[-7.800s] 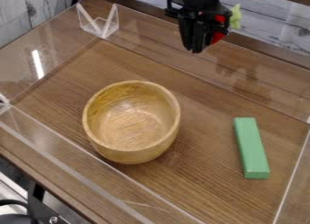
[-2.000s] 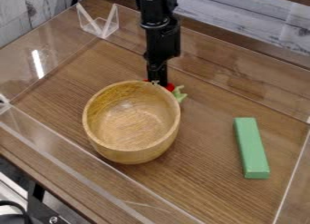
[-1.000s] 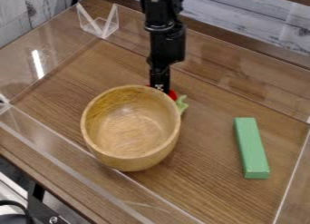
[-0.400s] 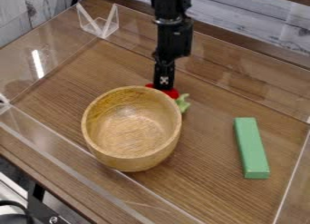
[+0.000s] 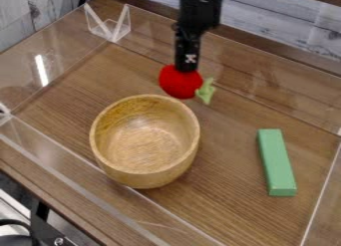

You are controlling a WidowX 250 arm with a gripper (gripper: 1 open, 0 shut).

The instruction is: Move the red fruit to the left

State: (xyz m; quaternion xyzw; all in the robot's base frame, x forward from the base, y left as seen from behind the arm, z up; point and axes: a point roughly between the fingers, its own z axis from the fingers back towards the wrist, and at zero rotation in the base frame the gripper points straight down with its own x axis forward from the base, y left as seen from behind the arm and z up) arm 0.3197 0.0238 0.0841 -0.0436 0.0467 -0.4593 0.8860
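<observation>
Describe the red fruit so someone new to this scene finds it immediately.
Start at the round wooden bowl on the table. Just behind its far rim, held by the black end effector, hangs a small glossy red fruit with a green leaf: the only red, round item, unlike the flat green block.

Since the picture of a second ago, the gripper [image 5: 186, 71] has risen from just behind the wooden bowl [image 5: 146, 133] and now hangs higher over the table. The red fruit [image 5: 180, 81] has come up with it: earlier it was mostly hidden low at the bowl's far rim, now it shows whole, clear of the rim, directly under the fingers. Its green leafy top [image 5: 206, 89] sticks out rightward.
</observation>
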